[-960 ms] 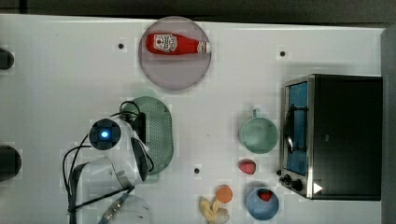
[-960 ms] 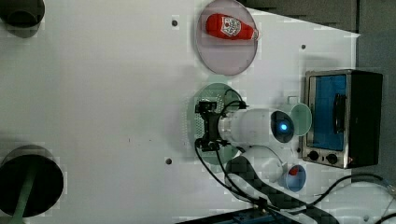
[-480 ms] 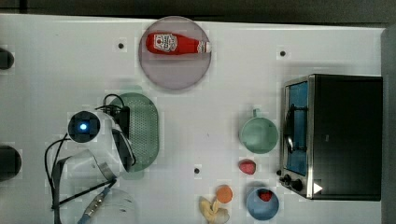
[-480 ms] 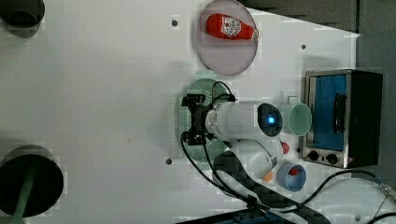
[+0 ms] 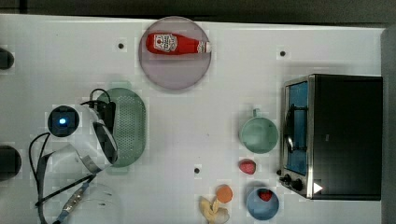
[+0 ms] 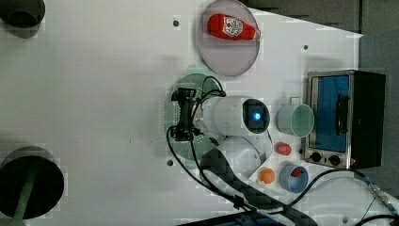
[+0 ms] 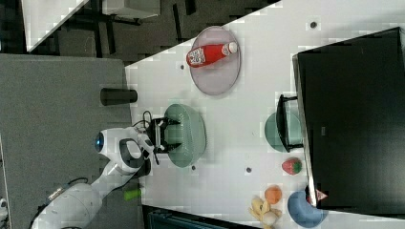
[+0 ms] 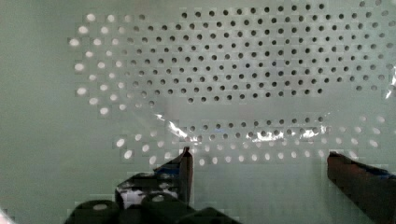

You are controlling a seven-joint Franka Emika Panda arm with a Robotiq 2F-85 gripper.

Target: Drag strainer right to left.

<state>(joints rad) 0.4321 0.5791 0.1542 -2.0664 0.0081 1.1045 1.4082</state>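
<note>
One relation matters: the tool [image 8: 259, 161] sits down inside the strainer [image 5: 128, 126], over its perforated floor, toward the bowl's edge on the top view's left. The strainer's long axis runs up-down in the top view, and it lies on the surface [image 5: 196, 121] left of centre there, below the plate. Fingers [image 8: 186, 168] are spread wide and pinch nothing; I can't tell whether the tips touch the floor. Judgement: the drag depends on pushing the wall, not on a grip.

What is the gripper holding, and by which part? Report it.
Nothing is clamped: the fingers of the gripper stand apart inside the strainer, with only its holed bottom between them.
</note>
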